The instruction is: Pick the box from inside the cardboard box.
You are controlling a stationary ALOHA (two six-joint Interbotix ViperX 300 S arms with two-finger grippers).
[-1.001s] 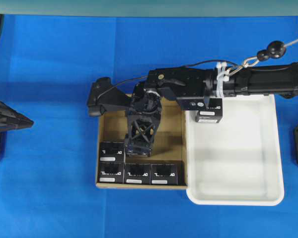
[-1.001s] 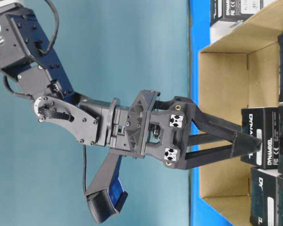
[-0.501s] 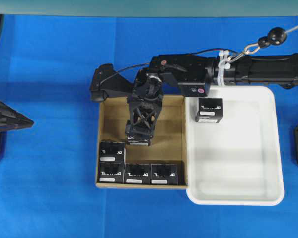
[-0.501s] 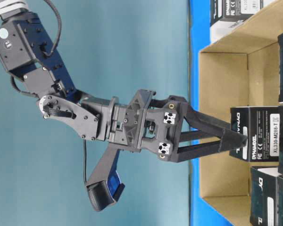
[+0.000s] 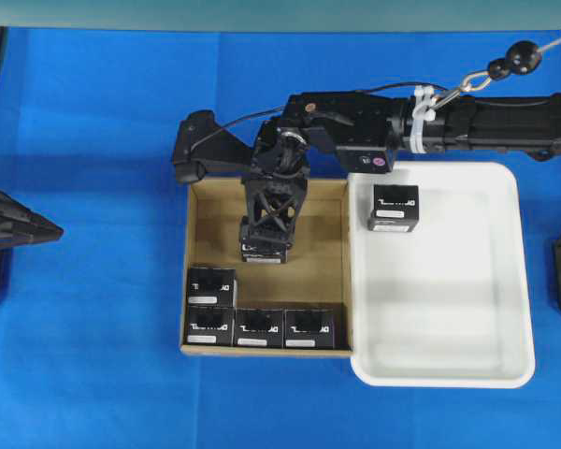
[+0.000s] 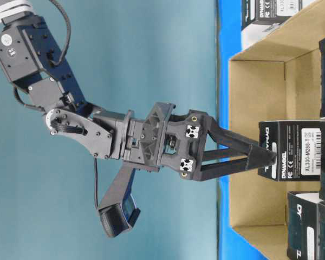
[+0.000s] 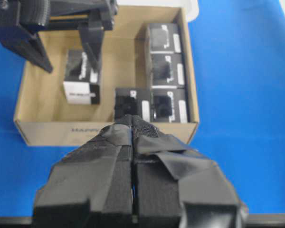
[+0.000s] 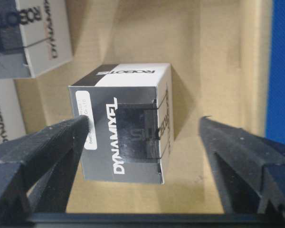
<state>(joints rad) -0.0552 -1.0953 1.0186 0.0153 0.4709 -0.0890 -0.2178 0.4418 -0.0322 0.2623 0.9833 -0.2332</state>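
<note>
Box: the box (image 5: 264, 251) stood alone on the carton floor near the middle, well apart from the four others.
Other boxes: four black boxes (image 5: 259, 326) sat along the six o'clock wall and the seven o'clock corner.
Carton: the cardboard box (image 5: 330, 196) lay on the blue table (image 5: 93, 112), its three o'clock wall touching the white tray (image 5: 517, 281).
Tray: one more black box (image 5: 394, 207) sat at the tray's eleven o'clock corner.
Right pincer: the right pincer (image 8: 142, 142) was spread wide and pointed down over the box; in the wrist view one finger (image 8: 42, 142) lay close to the box's side, the other well apart. Nothing was pinched.
Left pincer: the left pincer (image 7: 133, 137) was pressed together, empty, outside the carton's nine o'clock side.
Step in hand: lining up on the lone box, by my judgement.
Doing it well: centre the fingers so both sides have equal gaps, lower squarely, then close gently; an off-centre squeeze would probably shove or twist the box.
</note>
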